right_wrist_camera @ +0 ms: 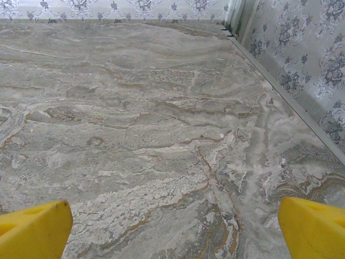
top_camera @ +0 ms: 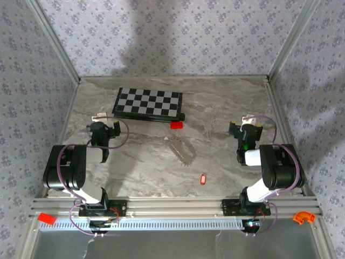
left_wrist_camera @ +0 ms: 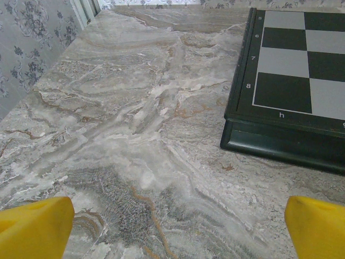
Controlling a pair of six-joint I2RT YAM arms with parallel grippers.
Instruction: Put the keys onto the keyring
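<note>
Marbled stone counter [top_camera: 140, 162]: grey and cream with rust-brown veins. At upper centre, a chequered board [top_camera: 149, 102] in black and white squares with a dark rim. Below its right corner, a small solid red block [top_camera: 176, 125]. At centre, a silvery beaded chain loop [top_camera: 181, 152]. Lower right of it, a tiny red tag with a pale centre [top_camera: 203, 178]. Floral wallpaper [top_camera: 188, 32]: pale lilac-grey. The left gripper [left_wrist_camera: 176, 226] and right gripper [right_wrist_camera: 173, 229] have bright yellow jaws.

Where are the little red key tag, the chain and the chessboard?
Key tag [top_camera: 203, 178]: top view, its pale centre.
Chain [top_camera: 181, 151]: top view, middle of the narrow loop.
Chessboard [top_camera: 148, 102]: top view, central squares.
</note>
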